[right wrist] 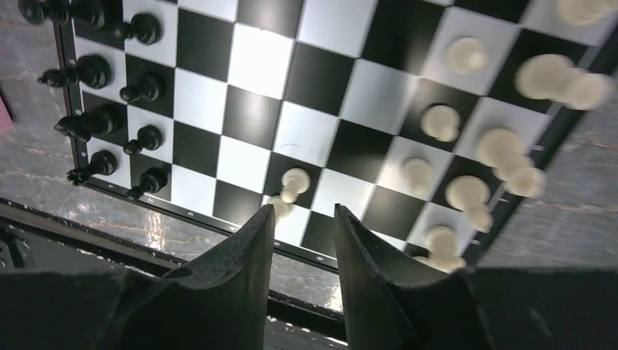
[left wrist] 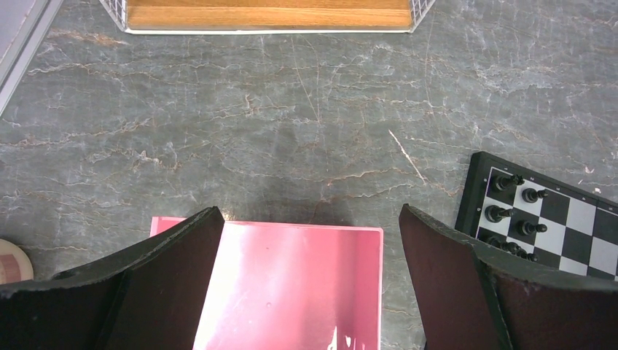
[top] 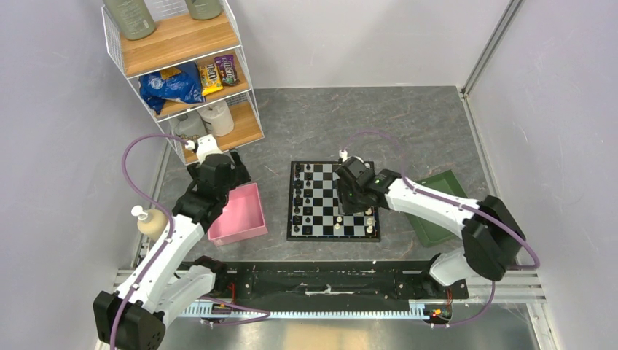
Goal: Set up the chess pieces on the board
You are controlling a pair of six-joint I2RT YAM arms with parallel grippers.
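Observation:
The board (top: 334, 235) lies at the table's middle. Black chess pieces (top: 302, 191) line its left columns and white chess pieces (top: 368, 217) stand on its right side. My right gripper (top: 348, 195) hovers over the board's near-right part. In the right wrist view its jaws (right wrist: 304, 213) stand slightly open with nothing between them. A white piece (right wrist: 295, 181) stands just beyond the left fingertip, near the board's edge (right wrist: 218, 222). Black pieces (right wrist: 91, 71) stand at the left. My left gripper (left wrist: 310, 215) is wide open and empty above the pink tray (left wrist: 291, 277).
A wire-and-wood shelf rack (top: 182, 65) with snack bags and bottles stands at the back left. A green tray (top: 437, 200) lies right of the board, partly under my right arm. A soap bottle (top: 149, 221) sits by the left arm. The board's corner (left wrist: 554, 219) shows right of the pink tray.

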